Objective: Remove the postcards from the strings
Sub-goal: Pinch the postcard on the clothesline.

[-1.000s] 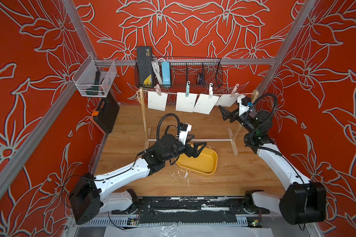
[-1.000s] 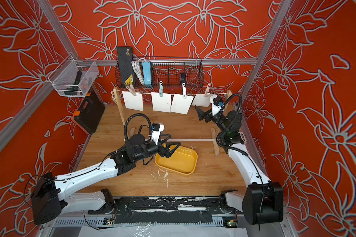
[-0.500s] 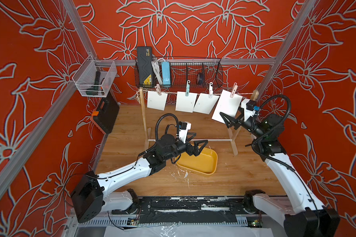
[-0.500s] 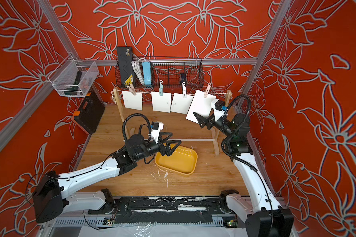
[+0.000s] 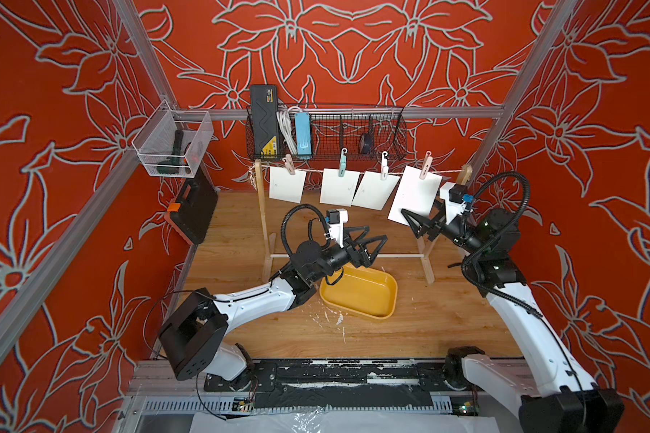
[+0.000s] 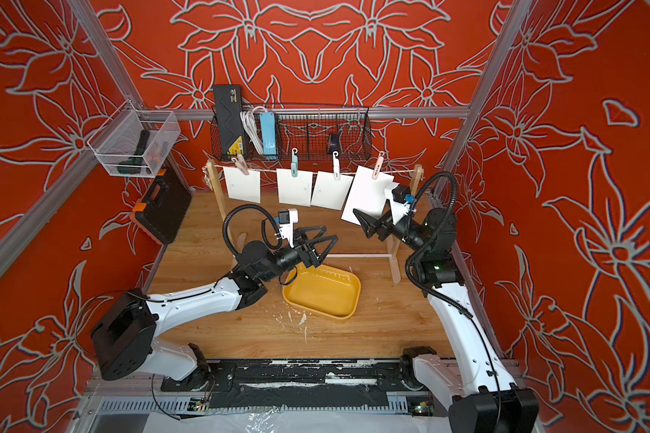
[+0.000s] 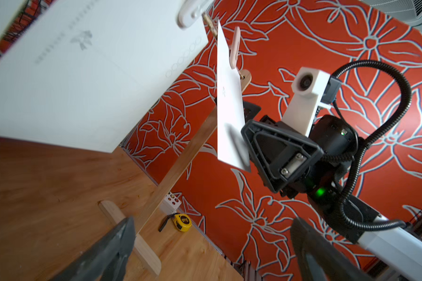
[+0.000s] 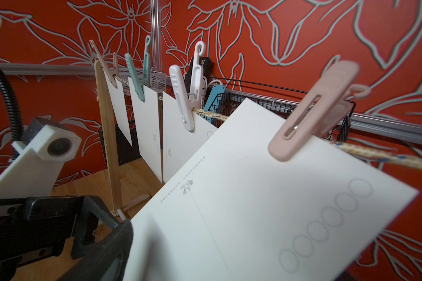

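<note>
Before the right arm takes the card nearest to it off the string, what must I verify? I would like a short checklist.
1. Right pincer open: ok.
2. Rightmost postcard has its lower edge between the jaws: cannot tell.
3. Pink clothespin clamps that postcard to the string: ok.
4. Left pincer open, holding nothing: ok.
5. Yellow tray empty: ok.

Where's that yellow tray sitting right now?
In both top views, the yellow tray sits on the wooden table near its middle, just in front of the rack's white rod and close by the left gripper.
</note>
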`<state>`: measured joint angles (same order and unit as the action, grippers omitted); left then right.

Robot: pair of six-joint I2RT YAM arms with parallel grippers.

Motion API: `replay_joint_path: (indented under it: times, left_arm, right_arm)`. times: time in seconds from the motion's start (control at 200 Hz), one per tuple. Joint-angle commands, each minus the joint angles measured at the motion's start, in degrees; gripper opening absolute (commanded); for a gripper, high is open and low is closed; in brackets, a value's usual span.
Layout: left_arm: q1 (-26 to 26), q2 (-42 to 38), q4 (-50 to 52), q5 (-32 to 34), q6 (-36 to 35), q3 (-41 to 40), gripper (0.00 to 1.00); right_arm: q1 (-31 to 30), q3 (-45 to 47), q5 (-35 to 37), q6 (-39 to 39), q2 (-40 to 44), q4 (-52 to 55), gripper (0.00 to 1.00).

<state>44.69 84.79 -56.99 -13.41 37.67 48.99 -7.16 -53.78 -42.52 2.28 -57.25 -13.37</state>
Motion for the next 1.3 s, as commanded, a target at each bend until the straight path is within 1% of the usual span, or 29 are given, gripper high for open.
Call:
replay_joint_path:
  times: [0.0,0.115,0.275,0.31,0.36,0.435,0.51,0.565,0.616,0.686,0.711,0.761,0.821,0.856,0.901,0.926,0.976,1.176,1.296]
  left_arm:
    - [-0.4,3.0,-6.9,-1.9,4.7,4.1,0.98]
    - [-0.4,6.4,-9.1,-1.6,7.2,7.2,0.97]
    - [-0.2,10.3,-8.5,-2.1,8.7,11.8,0.90]
    - [-0.1,11.0,-8.4,-2.2,8.9,12.4,0.89]
    - [0.0,11.9,-8.5,-2.5,8.9,13.4,0.83]
    - [0.0,12.7,-9.2,-2.8,9.4,14.2,0.78]
    - [0.1,13.4,-9.5,-3.3,9.5,14.8,0.66]
    - [0.1,13.7,-9.4,-3.3,9.4,15.1,0.53]
    - [0.1,13.7,-9.6,-3.3,9.3,15.1,0.47]
    - [0.2,13.8,-9.1,-3.4,9.1,15.3,0.31]
    - [0.1,13.7,-8.7,-3.3,9.1,15.3,0.29]
    - [0.2,13.7,-8.4,-3.3,8.9,15.3,0.27]
    - [0.2,13.6,-7.9,-2.8,8.7,15.3,0.19]
    - [0.1,13.6,-7.3,-2.6,8.5,15.4,0.16]
    - [0.2,13.7,-6.8,-2.5,8.3,15.7,0.07]
    - [0.1,13.9,-6.3,-2.4,8.1,15.9,0.03]
    - [0.2,14.2,-5.6,-2.4,7.8,16.3,0.00]
    - [0.1,14.8,-3.7,-0.6,6.7,17.1,0.00]
    - [0.1,15.1,-0.8,0.6,4.8,18.2,0.00]
  right_arm:
    - [-0.3,-1.3,-1.1,0.7,0.9,0.1,0.93]
    - [-0.2,-1.5,-1.3,0.7,0.7,-0.1,0.92]
    - [-0.3,-1.8,-1.7,0.8,0.6,0.1,0.93]
    - [-0.3,-1.8,-1.8,0.7,0.6,0.1,0.93]
    - [-0.3,-1.9,-1.8,0.6,0.7,0.4,0.92]
    - [-0.3,-1.9,-1.7,0.3,1.0,0.8,0.93]
    - [-0.3,-1.9,-1.7,-0.1,1.1,1.4,0.93]
    - [-0.3,-2.3,-1.7,-0.4,1.2,2.0,0.93]
    - [-0.3,-2.6,-1.7,-0.7,1.3,2.9,0.93]
    - [-0.2,-3.2,-1.6,-1.0,1.5,4.5,0.93]
    - [-0.3,-3.5,-1.4,-1.1,1.6,5.1,0.93]
    - [-0.2,-4.1,-1.4,-1.3,1.9,6.5,0.93]
    - [-0.1,-5.5,-1.1,-2.0,2.2,9.5,0.93]
    - [-0.1,-6.3,-0.6,-2.5,2.4,11.7,0.93]
    - [0.2,-7.4,0.0,-3.0,2.7,14.5,0.93]
    - [0.4,-7.8,0.0,-3.2,3.0,16.0,0.93]
    - [0.7,-8.2,-0.1,-3.6,3.6,18.3,0.93]
    - [2.7,-9.9,1.8,-5.8,5.6,28.9,0.92]
    - [5.1,-10.3,-0.1,-5.3,7.2,31.4,0.90]
